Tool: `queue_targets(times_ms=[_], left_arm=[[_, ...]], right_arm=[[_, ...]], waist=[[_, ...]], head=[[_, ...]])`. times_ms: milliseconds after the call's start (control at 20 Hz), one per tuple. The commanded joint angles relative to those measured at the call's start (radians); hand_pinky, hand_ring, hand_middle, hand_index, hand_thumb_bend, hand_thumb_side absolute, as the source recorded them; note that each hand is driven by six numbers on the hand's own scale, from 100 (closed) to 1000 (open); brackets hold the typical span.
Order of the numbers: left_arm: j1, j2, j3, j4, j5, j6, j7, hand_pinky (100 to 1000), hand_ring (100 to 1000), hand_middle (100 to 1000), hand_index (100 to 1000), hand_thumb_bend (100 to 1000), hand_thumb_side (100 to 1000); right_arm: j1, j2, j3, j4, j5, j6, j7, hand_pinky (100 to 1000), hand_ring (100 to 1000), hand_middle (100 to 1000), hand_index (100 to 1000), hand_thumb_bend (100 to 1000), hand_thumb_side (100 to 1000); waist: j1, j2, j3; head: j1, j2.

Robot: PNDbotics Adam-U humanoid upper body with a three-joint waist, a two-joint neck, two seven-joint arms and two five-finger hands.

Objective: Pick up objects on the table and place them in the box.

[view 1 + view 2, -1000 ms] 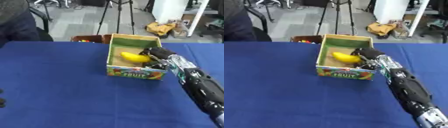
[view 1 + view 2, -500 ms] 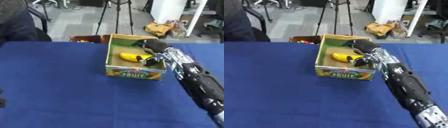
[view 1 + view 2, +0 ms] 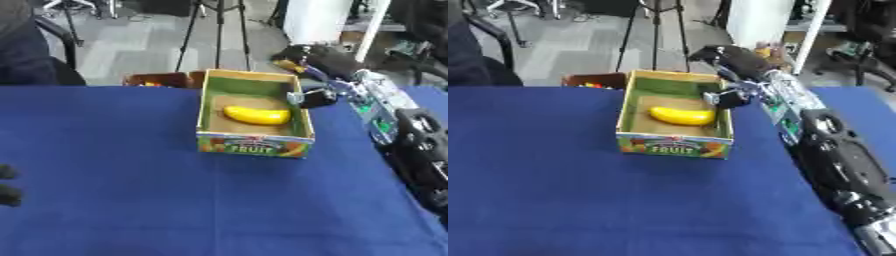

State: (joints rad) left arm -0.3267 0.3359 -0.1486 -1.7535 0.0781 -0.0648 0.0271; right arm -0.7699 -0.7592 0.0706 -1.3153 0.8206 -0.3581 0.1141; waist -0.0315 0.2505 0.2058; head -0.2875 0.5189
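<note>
A yellow banana (image 3: 255, 115) lies on the floor of the cardboard fruit box (image 3: 254, 145), which stands on the blue table. My right hand (image 3: 320, 62) hovers over the box's far right corner, open and holding nothing. Its thumb (image 3: 303, 98) hangs just above the right wall, clear of the banana. My right arm (image 3: 411, 140) runs down the right side. Only dark bits of my left hand (image 3: 7, 195) show at the lower left edge of the left eye view.
The blue cloth (image 3: 131, 190) covers the table around the box. Behind the far edge stands a brown crate (image 3: 158, 79) with red and orange things in it. A tripod (image 3: 217, 30) stands on the floor beyond.
My right hand has let go of the banana, risen out of the box and drawn back to its far right corner. The banana now rests on the box floor.
</note>
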Motion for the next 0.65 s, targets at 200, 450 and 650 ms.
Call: queue_targets(times_ms=[200, 450, 650], left_arm=[[0.001, 0.02, 0.02, -0.002, -0.004, -0.007, 0.013, 543, 545, 619, 714, 573, 818], [0.013, 0.015, 0.028, 0.007, -0.007, -0.012, 0.023, 542, 544, 618, 713, 570, 821], [0.023, 0.014, 0.032, 0.013, -0.008, -0.015, 0.029, 541, 543, 621, 713, 568, 823]], right_arm=[[0.09, -0.102, -0.057, -0.2, -0.133, 0.046, -0.021, 694, 820, 792, 893, 100, 178], [0.242, -0.097, -0.101, -0.378, -0.254, 0.066, -0.051, 628, 768, 721, 751, 100, 264], [0.365, -0.071, -0.125, -0.5, -0.305, 0.066, -0.057, 609, 747, 688, 715, 100, 282]], waist=[[0.008, -0.021, -0.068], [0.018, -0.018, -0.138], [0.024, -0.018, -0.176]], head=[[0.033, 0.014], [0.063, 0.015], [0.082, 0.02]])
